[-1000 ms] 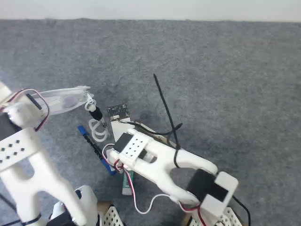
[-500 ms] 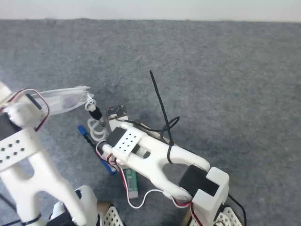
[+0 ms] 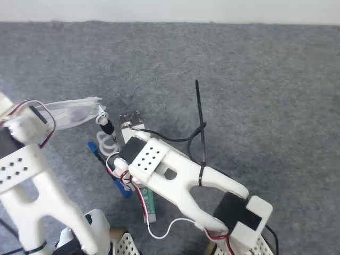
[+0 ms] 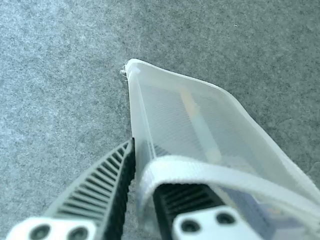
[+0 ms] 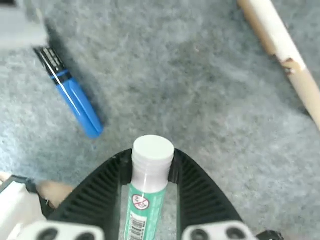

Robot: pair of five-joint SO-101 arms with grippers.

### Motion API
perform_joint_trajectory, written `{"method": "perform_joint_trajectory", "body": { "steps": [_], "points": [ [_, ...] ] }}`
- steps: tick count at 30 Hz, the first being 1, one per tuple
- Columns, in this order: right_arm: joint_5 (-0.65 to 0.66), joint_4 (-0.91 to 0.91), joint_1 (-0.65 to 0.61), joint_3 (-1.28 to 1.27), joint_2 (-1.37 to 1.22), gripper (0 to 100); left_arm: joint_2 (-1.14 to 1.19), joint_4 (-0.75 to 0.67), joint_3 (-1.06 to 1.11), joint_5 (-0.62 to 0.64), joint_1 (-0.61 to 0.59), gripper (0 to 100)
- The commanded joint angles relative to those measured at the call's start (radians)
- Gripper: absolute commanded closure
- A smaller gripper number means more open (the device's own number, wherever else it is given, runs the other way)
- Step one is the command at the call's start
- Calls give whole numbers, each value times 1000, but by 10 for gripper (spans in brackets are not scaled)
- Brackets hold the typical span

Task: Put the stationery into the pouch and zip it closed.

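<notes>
My right claw (image 5: 151, 159) grips the white-capped green stick (image 5: 148, 200); my left claw (image 4: 142, 175) pinches the mesh pouch (image 4: 200, 130).
1 blue pen (image 5: 75, 100) and 1 wooden pencil (image 5: 280, 47) lie on the grey carpet (image 5: 190, 75) near the stick, well apart.

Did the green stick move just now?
Yes. In the high view the green stick, held in the right gripper, has shifted a little to the right, away from the blue pen, which lies unmoved on the mat.

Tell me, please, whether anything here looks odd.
Nothing looks damaged or spilled. The blue pen lies loose on the carpet, outside the pouch that the left gripper holds; the right gripper grips a green tube.
</notes>
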State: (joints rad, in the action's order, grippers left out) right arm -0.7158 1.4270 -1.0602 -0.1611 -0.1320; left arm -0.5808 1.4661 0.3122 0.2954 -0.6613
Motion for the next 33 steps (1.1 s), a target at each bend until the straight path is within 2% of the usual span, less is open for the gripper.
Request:
{"method": "perform_joint_trajectory", "body": {
  "steps": [1, 21, 33],
  "points": [
    [-5, 42, -2, 54, 113, 992, -55, -29, -2, -12, -6, 988],
    [-5, 214, -2, 51, 414, 992, -55, -28, -2, -12, -6, 988],
    [-5, 44, -4, -193, 693, 992, -55, -28, -2, -12, -6, 988]
  ]
}}
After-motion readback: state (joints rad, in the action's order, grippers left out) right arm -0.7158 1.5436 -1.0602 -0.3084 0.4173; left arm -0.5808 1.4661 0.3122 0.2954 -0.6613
